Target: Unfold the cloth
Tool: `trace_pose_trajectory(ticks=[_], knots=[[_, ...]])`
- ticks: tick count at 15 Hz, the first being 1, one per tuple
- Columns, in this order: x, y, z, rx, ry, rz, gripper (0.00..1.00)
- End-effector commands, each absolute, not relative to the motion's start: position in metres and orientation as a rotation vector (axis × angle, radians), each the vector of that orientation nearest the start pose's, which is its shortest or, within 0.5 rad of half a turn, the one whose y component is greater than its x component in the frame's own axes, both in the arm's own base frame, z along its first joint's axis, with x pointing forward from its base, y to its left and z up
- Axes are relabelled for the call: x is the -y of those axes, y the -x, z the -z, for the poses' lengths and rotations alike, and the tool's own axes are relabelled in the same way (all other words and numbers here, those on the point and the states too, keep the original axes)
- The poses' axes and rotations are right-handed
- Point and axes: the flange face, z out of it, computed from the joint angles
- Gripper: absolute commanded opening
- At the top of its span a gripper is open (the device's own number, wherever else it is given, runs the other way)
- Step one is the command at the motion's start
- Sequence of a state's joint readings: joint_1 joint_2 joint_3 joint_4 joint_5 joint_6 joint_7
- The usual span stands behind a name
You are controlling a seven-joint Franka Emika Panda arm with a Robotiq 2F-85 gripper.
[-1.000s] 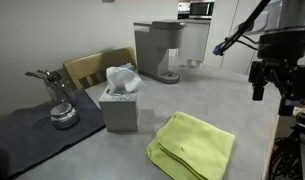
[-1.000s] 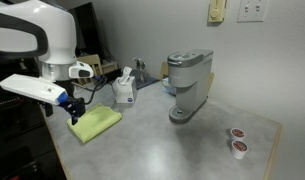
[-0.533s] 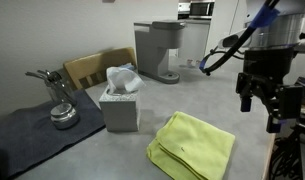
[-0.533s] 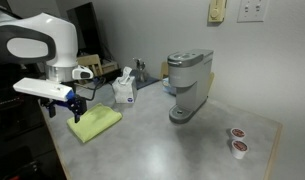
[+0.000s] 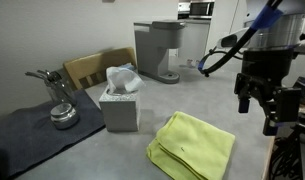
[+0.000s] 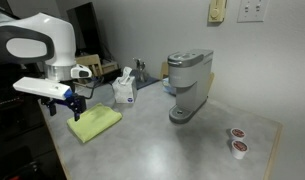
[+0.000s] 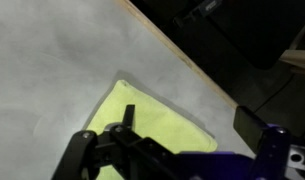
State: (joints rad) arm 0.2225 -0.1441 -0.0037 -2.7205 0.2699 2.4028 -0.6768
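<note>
A yellow-green cloth (image 5: 192, 146) lies folded on the grey counter; it also shows in an exterior view (image 6: 96, 123). My gripper (image 5: 257, 108) hangs open and empty above the counter edge, just beside the cloth's near side, and it shows in an exterior view (image 6: 64, 108) too. In the wrist view the cloth's corner (image 7: 152, 125) lies below my gripper (image 7: 190, 120), with the jaws spread wide and nothing between them.
A grey tissue box (image 5: 119, 100) stands behind the cloth. A coffee maker (image 5: 157, 50) is at the back. A metal pot (image 5: 60, 112) sits on a dark mat. Two coffee pods (image 6: 235, 141) lie far off. The counter edge (image 7: 192, 75) runs close by the cloth.
Over the last second my gripper has come down and in toward the cloth. In the last half second it has hardly moved. The cloth is unchanged.
</note>
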Motion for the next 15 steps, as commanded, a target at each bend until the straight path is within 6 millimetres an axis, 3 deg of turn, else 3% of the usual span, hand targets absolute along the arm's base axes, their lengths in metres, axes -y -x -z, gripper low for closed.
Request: trace_pose_trajectory(ticks=[1,7,8,15], knots=[[-0.101,-0.38,-0.25,0.812,2.84,-0.055,1.0],[-0.135,-0.397,-0.242,0.46,2.919,0.235,1.0],[-0.126,-0.391,-0.253,0.552,2.912,0.189,1.0],[-0.135,-0.395,-0.243,0.461,2.919,0.213,1.0]])
